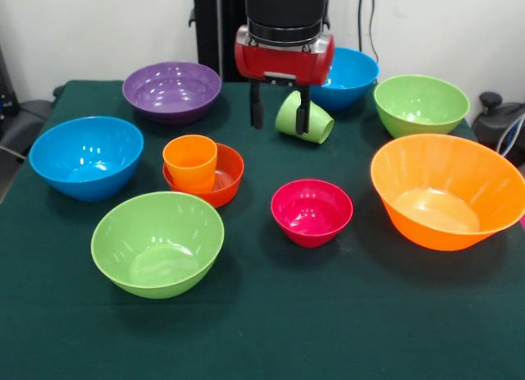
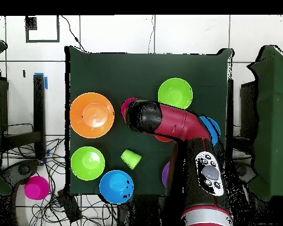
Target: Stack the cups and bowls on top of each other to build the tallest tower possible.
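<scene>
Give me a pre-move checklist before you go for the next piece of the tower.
1. Gripper open, nothing between its fingers: ok.
2. Orange cup standing in red-orange bowl: ok.
3. Magenta bowl upright, nothing in it: ok.
4. Light green cup upright: not ok, it lies on its side.
5. Gripper centred over magenta bowl: not ok.

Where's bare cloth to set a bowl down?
Widest in the front view: the bare table strip below the front green bowl, magenta bowl and large orange bowl. A narrower gap runs between that green bowl and the magenta one. Crowded at the top: purple bowl, tipped green cup, back blue bowl, around the gripper.
</scene>
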You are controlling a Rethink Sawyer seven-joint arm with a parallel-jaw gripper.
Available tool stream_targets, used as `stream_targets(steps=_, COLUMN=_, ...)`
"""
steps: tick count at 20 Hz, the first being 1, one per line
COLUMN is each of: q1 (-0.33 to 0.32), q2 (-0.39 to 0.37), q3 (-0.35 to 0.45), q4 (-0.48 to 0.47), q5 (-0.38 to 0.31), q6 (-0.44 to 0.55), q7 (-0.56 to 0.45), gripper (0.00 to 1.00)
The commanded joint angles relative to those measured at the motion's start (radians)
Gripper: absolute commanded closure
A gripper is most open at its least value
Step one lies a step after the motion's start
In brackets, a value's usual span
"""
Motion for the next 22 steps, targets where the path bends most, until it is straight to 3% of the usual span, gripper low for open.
stream_targets(steps=1, q1=-0.020, q2=0.053, q3=0.110, q4=0.070, q5=-0.022, q6=-0.081, q7=0.050, gripper=0.00)
stream_targets(steps=12, q1=-0.025, q2=0.124, q3=0.116, q4=0.051, q5=-0.036, q6=-0.171, q7=0.062, gripper=0.00)
stream_targets(steps=22, q1=0.000, q2=0.159, q3=0.105, q4=0.015, q5=-0.021, q6=-0.179, q7=0.080, gripper=0.00)
